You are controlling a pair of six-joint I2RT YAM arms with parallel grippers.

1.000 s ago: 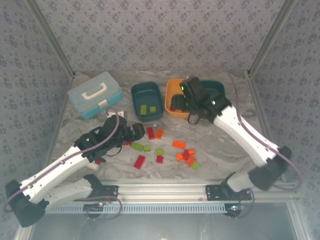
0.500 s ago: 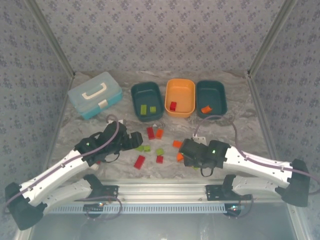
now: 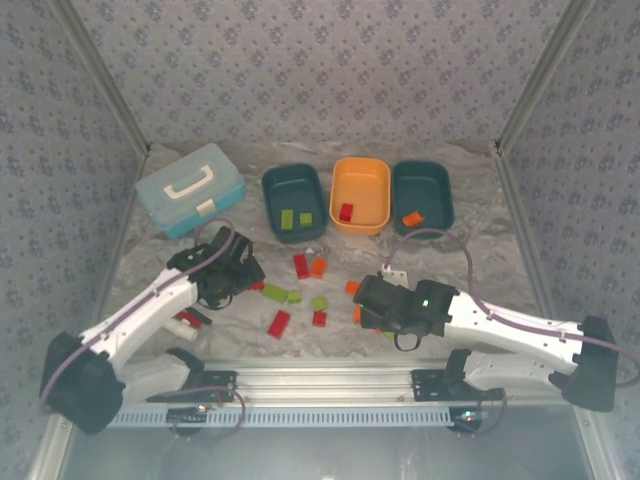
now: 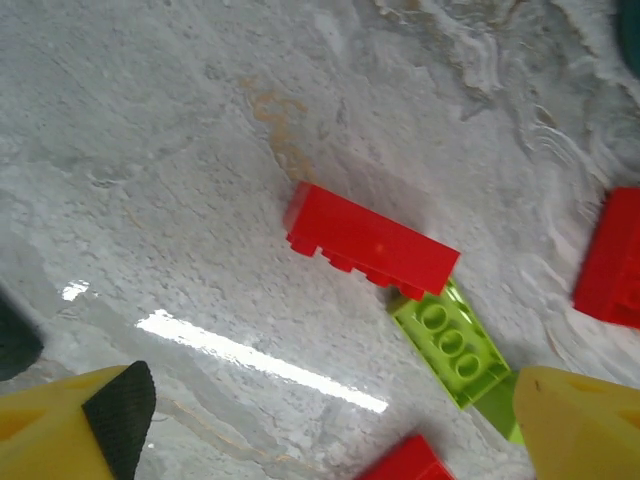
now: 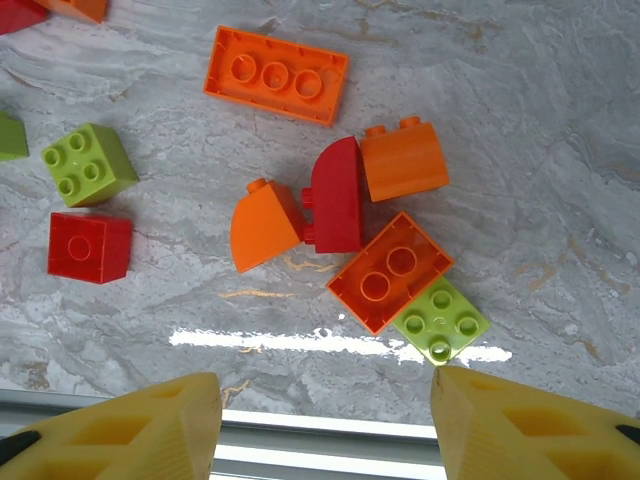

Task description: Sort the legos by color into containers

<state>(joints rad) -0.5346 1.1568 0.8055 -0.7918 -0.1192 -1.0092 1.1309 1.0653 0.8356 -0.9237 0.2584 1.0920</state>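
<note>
**Both arms lining up picks: red brick on the left, mixed pile on the right**

Left gripper (image 4: 330, 430) is hovering with jaws wide and nothing between them. It's aiming at a long red brick (image 4: 370, 245) lying on the table (image 4: 150, 150) in front of the orange tub (image 3: 365, 185) and off to that tub's left. A lime brick (image 4: 455, 345) is butting against one end of it. My read: close across the red brick's narrow width, toward the end away from the lime one, and come down square. Otherwise a finger is likely going to shove the lime piece or twist the red one. It's going in the orange tub, where a small red brick (image 3: 345, 211) is already sitting.

Right gripper (image 5: 325, 425) is also spread and empty, looking down on a tight pile straight in front of the orange tub, on the arms' side. A curved red brick (image 5: 337, 195) is sitting wedged among orange pieces, so it looks like a bad first pick. The flat orange brick (image 5: 277, 75) is lying just clear of the pile and the lime square (image 5: 440, 320) is sitting on its outer edge, so I'd start with either.

- Lime is going in the left teal tub (image 3: 285, 185), left of the orange tub.
- Orange is going in the right teal tub (image 3: 420, 185), on the orange tub's other side.
</note>
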